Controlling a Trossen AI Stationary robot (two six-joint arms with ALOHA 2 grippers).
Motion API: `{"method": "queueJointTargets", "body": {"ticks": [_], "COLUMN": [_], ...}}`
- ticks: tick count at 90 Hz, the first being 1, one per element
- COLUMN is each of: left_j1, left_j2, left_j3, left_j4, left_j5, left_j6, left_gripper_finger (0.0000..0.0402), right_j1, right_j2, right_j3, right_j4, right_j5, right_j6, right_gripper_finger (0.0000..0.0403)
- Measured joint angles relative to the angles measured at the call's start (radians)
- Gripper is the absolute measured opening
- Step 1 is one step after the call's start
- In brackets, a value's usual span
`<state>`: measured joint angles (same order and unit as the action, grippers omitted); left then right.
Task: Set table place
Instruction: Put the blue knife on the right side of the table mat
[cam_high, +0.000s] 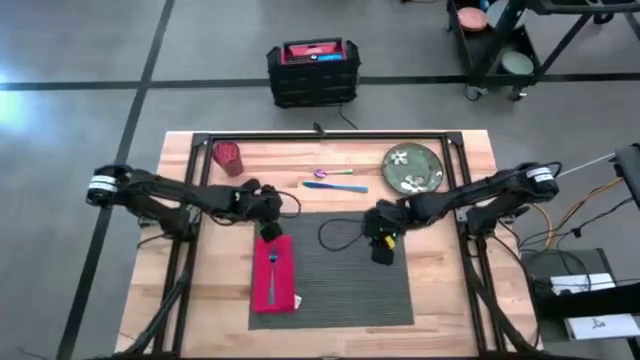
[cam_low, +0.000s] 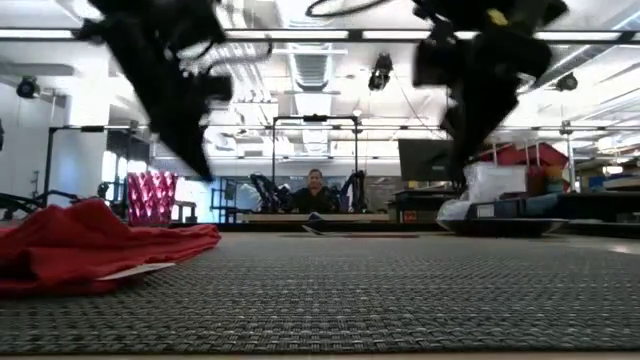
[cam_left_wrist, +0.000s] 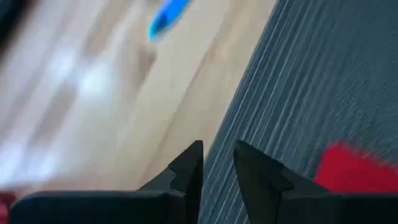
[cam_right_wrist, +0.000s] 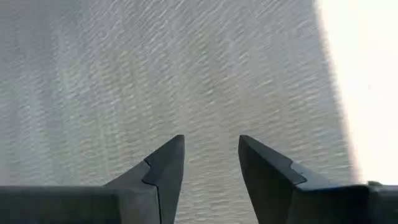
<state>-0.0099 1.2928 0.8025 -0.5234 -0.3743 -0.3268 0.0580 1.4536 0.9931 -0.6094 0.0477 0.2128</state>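
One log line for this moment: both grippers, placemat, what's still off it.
left gripper: open, empty, over napkin | right gripper: open, empty, over placemat | plate, spoon, knife: off mat

Placemat (cam_high: 345, 280) was dark grey w/ fine ribbed stripes, napkin (cam_high: 273, 275) red, plate (cam_high: 413, 168) green w/ white flowers.

Dark grey ribbed placemat (cam_high: 345, 275) lies flat, squared to worktop's near edge, centre; red napkin rests on its left part.
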Motion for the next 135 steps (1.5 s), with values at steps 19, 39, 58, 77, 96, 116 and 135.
{"method": "queueJointTargets", "body": {"ticks": [19, 39, 58, 77, 96, 116, 135], "left_j1": [0.008, 0.015, 0.015, 0.019, 0.032, 0.206, 0.415], "left_j2": [0.007, 0.03, 0.043, 0.043, 0.043, 0.078, 0.28], "left_j3": [0.071, 0.04, 0.017, -0.016, -0.038, -0.011, 0.074], "left_j4": [0.067, 0.13, 0.143, 0.172, 0.207, 0.316, 0.385], "left_j5": [-0.001, 0.0, 0.0, -0.005, -0.007, 0.181, 0.506], "left_j6": [0.113, 0.138, 0.137, 0.136, 0.137, 0.198, 0.338], "left_gripper_finger": [0.0077, 0.0076, 0.0076, 0.0076, 0.0076, 0.0074, 0.003], "right_j1": [-0.28, -0.501, -0.551, -0.55, -0.571, -0.571, -0.571], "right_j2": [0.056, 0.259, 0.373, 0.292, 0.284, 0.283, 0.283], "right_j3": [0.099, 0.144, 0.139, 0.134, 0.072, 0.049, 0.042], "right_j4": [0.013, 0.072, 0.065, 0.075, 0.066, 0.087, 0.133], "right_j5": [0.029, -0.191, -0.255, -0.259, -0.257, -0.257, -0.257], "right_j6": [-0.245, -0.403, -0.449, -0.453, -0.442, -0.433, -0.429], "right_gripper_finger": [0.0158, 0.0181, 0.0168, 0.0121, 0.0062, 0.0035, 0.0035]}}
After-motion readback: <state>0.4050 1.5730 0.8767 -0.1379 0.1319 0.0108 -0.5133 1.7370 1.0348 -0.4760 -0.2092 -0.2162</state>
